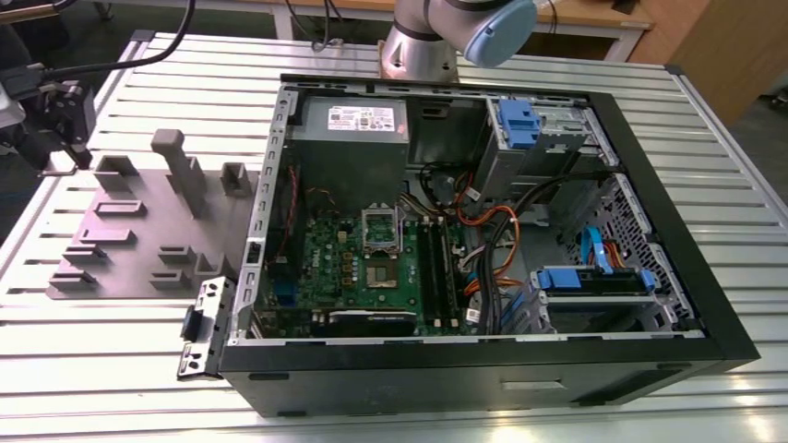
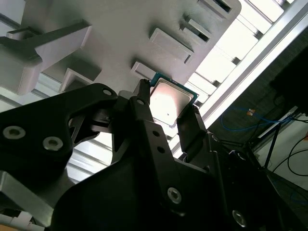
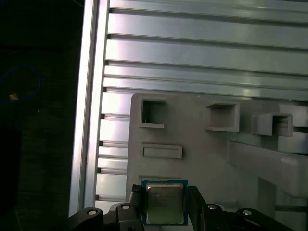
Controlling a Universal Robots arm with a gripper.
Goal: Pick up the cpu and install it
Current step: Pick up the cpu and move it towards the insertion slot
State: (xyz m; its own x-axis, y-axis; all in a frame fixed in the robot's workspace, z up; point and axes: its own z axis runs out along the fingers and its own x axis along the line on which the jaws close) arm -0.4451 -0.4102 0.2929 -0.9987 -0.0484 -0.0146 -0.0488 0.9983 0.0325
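Observation:
The cpu (image 2: pixel 171 102), a small square chip with a silvery top and a green-edged rim, sits between my two black fingers in both wrist views. My gripper (image 2: pixel 168 109) is shut on the cpu (image 3: pixel 165 203), one finger against each side. It hangs by the left edge of the grey fixture plate (image 3: pixel 202 154). In the exterior view my gripper (image 1: pixel 58 152) is at the far left, beside the plate (image 1: pixel 129 235) and well away from the silver socket frame (image 1: pixel 380 231) on the green motherboard.
An open black computer case (image 1: pixel 689 277) lies on its side on the slatted aluminium table (image 1: pixel 111 369), with cables, drive bays and a grey power supply (image 1: pixel 354 125) inside. The fixture plate carries several raised blocks and posts (image 1: pixel 185 171). The arm's base (image 1: pixel 419 46) stands behind the case.

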